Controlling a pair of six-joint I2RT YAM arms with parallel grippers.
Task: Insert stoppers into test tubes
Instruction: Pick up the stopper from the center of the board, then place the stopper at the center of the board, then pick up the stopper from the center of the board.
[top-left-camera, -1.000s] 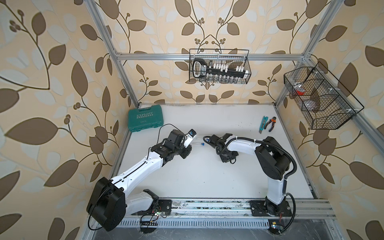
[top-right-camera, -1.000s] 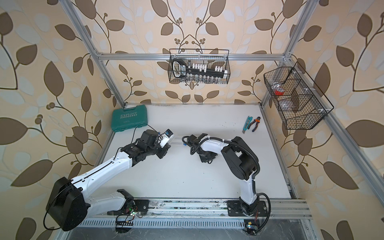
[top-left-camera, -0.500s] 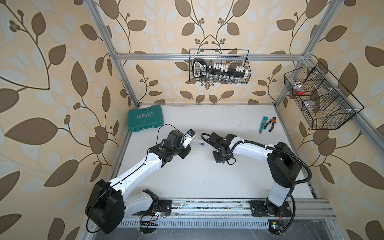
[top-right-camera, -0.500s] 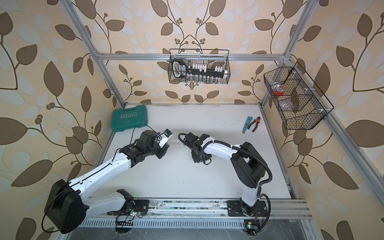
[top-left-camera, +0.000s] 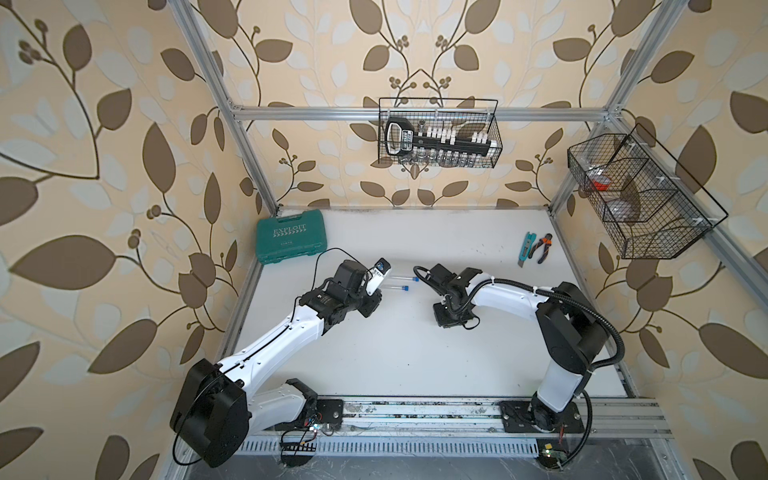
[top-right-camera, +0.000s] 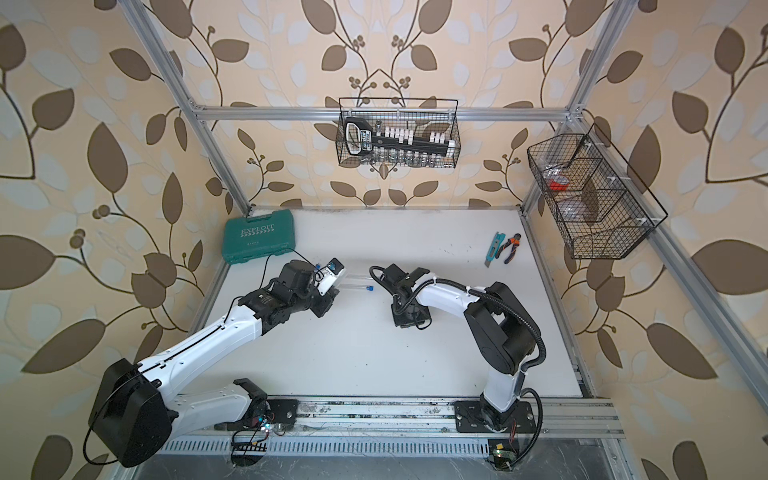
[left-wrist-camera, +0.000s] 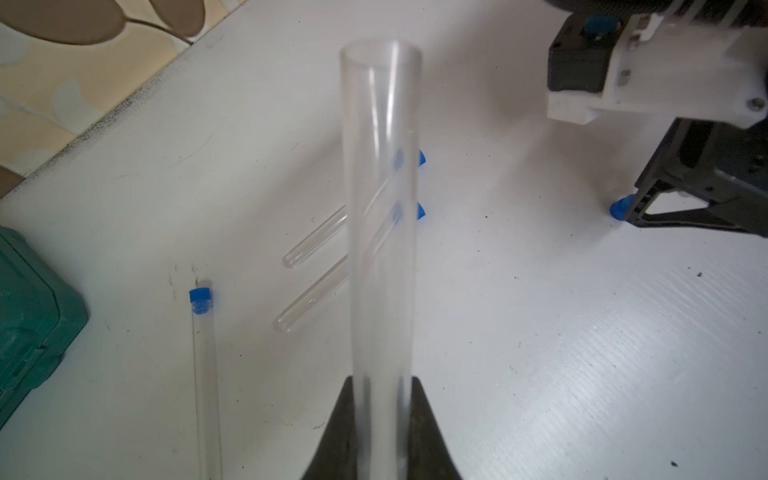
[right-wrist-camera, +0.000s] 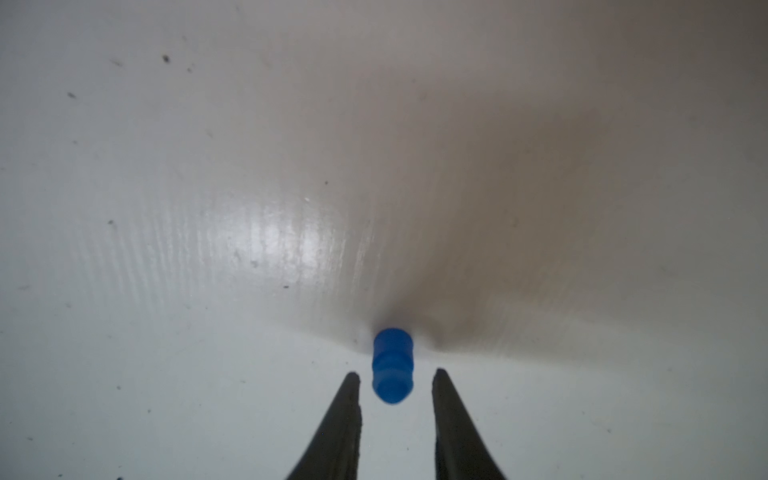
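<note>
Held test tube (left-wrist-camera: 380, 208): clear, glossy, smooth; glass or plastic, can't tell. Stopper (right-wrist-camera: 392, 365): blue plastic, matt, ribbed. Surface (right-wrist-camera: 166, 208): white, semi-gloss, fine streaks, dark specks. Tool case (top-left-camera: 292, 236): green moulded plastic, dull sheen. Wire basket (top-left-camera: 438, 99): black-coated metal. Frame rails (top-left-camera: 415, 112): bare silvery metal, satin. Arm shells (top-left-camera: 282, 336): glossy white plastic, matt black joints.

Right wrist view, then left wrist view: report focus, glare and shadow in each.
Right wrist view: the stopper is soft-edged and the fingers flanking it are blurred; glare streaks the table, and a broad shadow darkens it beyond the stopper. Left wrist view: the held tube is fairly sharp and distorts the lying tubes seen through it.
</note>
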